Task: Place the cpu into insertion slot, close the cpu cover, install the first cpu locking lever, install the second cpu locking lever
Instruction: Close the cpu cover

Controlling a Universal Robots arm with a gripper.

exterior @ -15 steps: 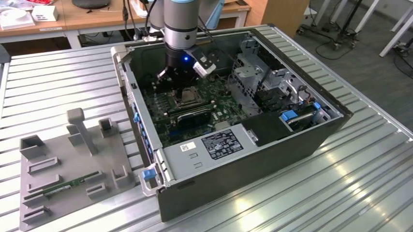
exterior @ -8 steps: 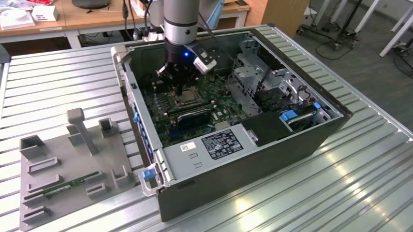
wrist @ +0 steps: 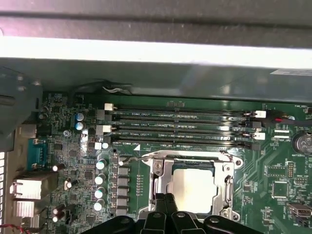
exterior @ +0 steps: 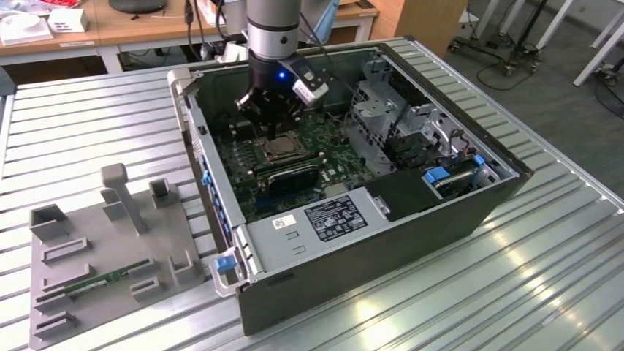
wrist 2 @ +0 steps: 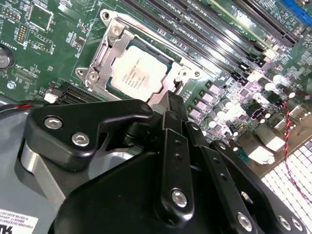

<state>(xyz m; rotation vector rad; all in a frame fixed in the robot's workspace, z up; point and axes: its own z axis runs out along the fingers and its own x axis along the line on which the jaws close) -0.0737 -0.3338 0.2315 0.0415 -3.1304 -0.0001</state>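
- Second wrist view, nearest first: the gripper (wrist 2: 173,100) looms in the foreground, its black fingers (wrist 2: 168,141) pinched together with nothing seen between them (the tips meet in one dark block).
- Just past those tips the cpu (wrist 2: 136,73) lies flat, pale face up. The cover (wrist 2: 97,61) is down around it, so the chip shows through the window. The tips hang at the cover's near edge; I cannot tell whether they touch it.
- First wrist view looks along the gripper (wrist: 165,199) from another side, with its tips closed the same way. Beyond them are the cpu (wrist: 195,187), the cover (wrist: 226,180) and a dark strip of the slot (wrist: 192,165) at the chip's far edge.
- This view also catches a thin wire lever (wrist: 129,158) beside one cover corner (latched or not, I cannot tell).
- Farther on, the memory slots (wrist: 180,126) run side by side across the board (wrist: 273,165), with a grey case wall (wrist: 146,78) behind them.
- Exterior view adds the wider scene: the arm (exterior: 271,29) stands over the open case (exterior: 322,263), with the gripper (exterior: 275,129) down inside, right above the cpu (exterior: 277,148).
- The case rests on a slatted table (exterior: 88,124). Well apart, on the exterior view's left, a grey tray (exterior: 98,219) holds a memory stick (exterior: 107,280).
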